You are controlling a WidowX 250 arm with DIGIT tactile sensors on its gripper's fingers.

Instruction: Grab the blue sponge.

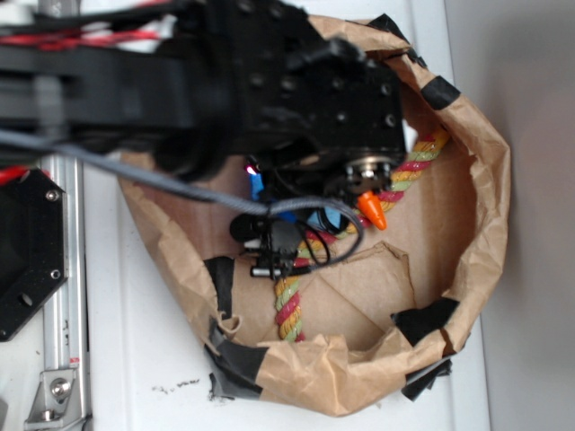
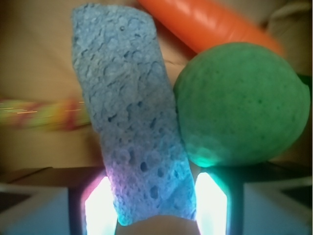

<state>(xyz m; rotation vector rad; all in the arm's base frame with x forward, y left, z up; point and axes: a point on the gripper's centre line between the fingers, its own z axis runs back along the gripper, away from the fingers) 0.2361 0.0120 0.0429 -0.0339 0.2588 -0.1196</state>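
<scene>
A dimpled green ball [image 2: 242, 105] crowds the porous blue sponge [image 2: 132, 112], a smooth orange carrot [image 2: 205, 22] behind; the end effector [image 2: 149, 205] seemingly grasps the sponge.

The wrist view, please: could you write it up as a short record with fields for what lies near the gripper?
target: blue sponge, a long porous slab running between the two glowing fingers
gripper: fingers on either side of the sponge's near end; firm contact cannot be told
right of sponge: green ball, touching or nearly touching it
behind: orange carrot, lying slantwise
left: striped rope, blurred
container: brown paper bag, seen in the exterior view
</scene>
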